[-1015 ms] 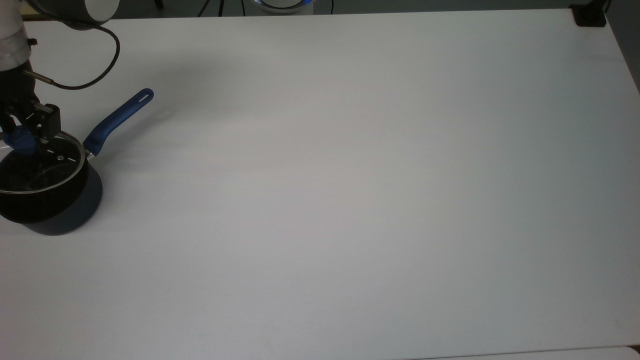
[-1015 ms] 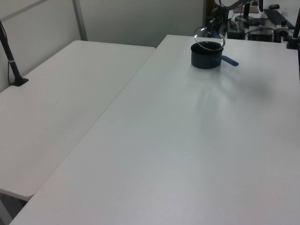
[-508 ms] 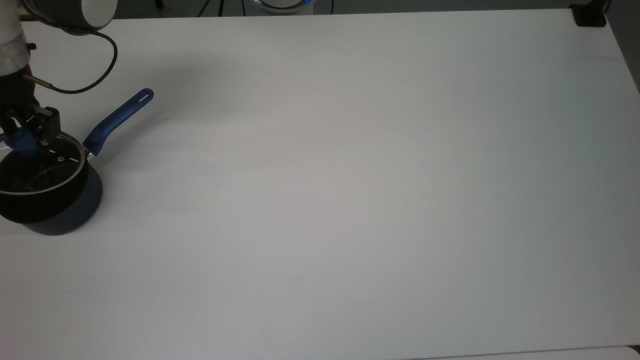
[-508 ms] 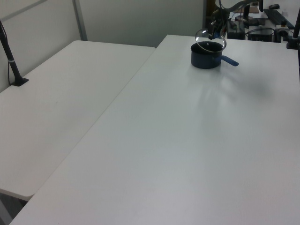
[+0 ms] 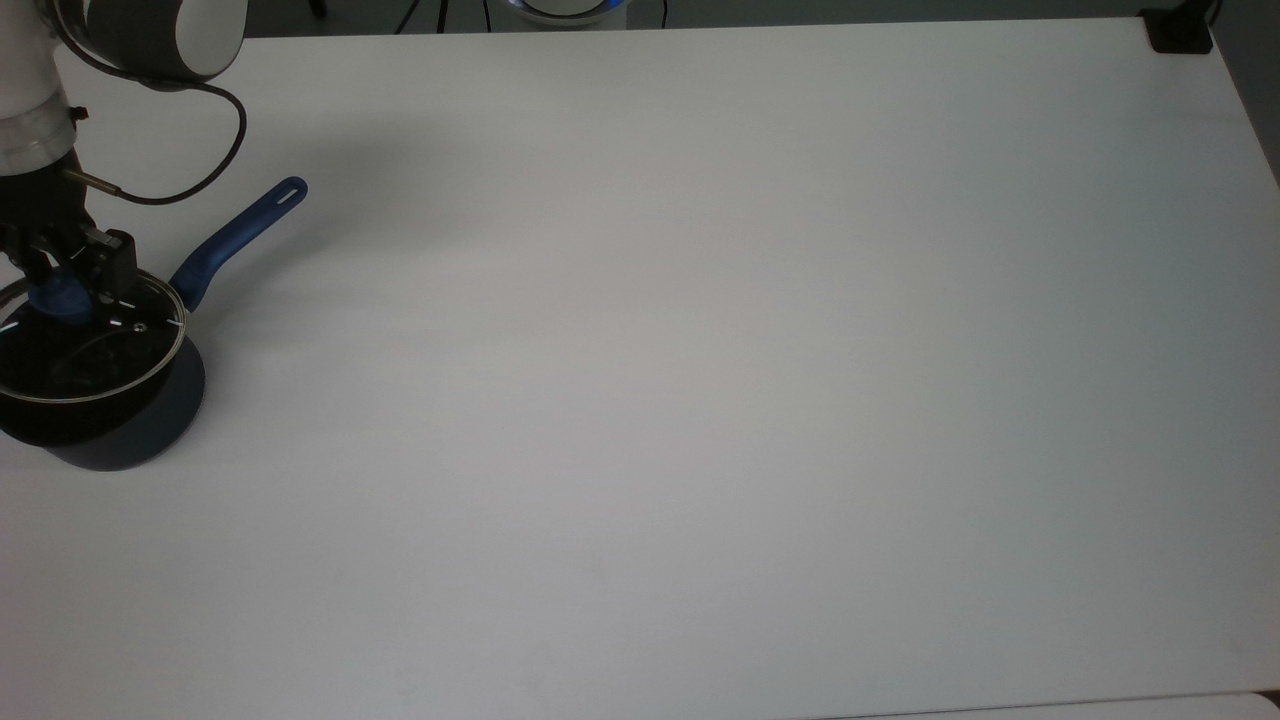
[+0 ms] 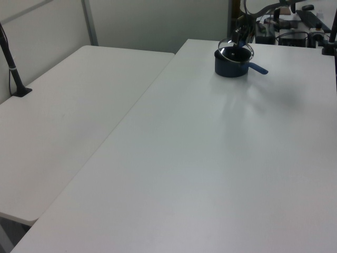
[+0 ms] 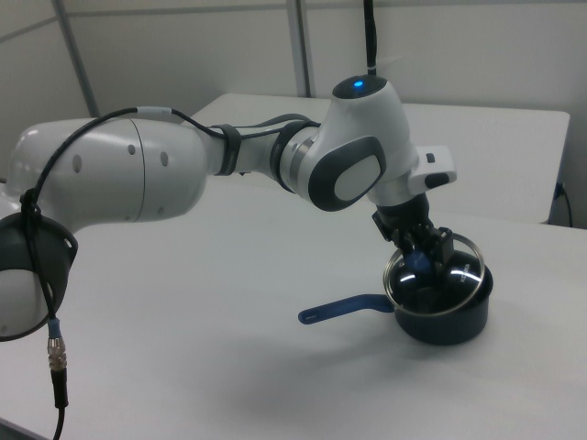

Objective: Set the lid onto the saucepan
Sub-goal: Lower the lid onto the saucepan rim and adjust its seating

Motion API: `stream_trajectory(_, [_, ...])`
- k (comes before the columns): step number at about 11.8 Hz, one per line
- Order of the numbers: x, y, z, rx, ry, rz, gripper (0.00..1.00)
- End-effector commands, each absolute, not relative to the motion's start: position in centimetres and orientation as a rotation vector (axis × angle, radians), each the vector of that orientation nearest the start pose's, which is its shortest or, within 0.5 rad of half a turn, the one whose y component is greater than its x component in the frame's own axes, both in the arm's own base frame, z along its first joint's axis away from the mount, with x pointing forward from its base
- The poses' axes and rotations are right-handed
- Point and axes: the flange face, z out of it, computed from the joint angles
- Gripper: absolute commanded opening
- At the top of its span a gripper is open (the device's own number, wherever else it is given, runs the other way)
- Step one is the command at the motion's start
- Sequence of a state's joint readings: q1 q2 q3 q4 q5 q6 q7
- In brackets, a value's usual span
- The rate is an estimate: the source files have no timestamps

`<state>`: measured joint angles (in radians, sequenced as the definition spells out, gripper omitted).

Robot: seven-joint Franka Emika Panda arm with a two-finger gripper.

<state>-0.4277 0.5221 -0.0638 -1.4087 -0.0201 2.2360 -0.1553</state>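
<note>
Reaching down | jaws clenched on lid [image 7: 438, 269] knob | lid tilted over saucepan [image 7: 443, 316]

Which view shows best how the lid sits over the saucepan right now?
The right view: the lid shows tilted above the saucepan, the gripper shut on its knob. The top view gives the lid at the top view's left edge, partly cut off. In the left view the lid is far and tiny.

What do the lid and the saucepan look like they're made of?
The lid looks like clear glass with a thin metal rim: the pan's black inside shows through. Its blue knob looks plastic. The saucepan seems matte, dark-coated metal, with a blue, probably plastic handle.
</note>
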Motion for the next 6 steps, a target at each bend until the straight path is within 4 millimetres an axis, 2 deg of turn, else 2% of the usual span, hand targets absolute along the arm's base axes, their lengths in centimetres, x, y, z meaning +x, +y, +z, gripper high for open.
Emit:
stream_trajectory(1, [64.6,-33.6,45.7,-3.219,0.461,-0.411,0.34])
stream_trajectory(3, [63.9,-33.6,46.8,-3.223,0.421,-0.379,0.34])
stream_trajectory(6, [64.4,-34.0,48.0,-3.219,0.43,-0.443,0.34])
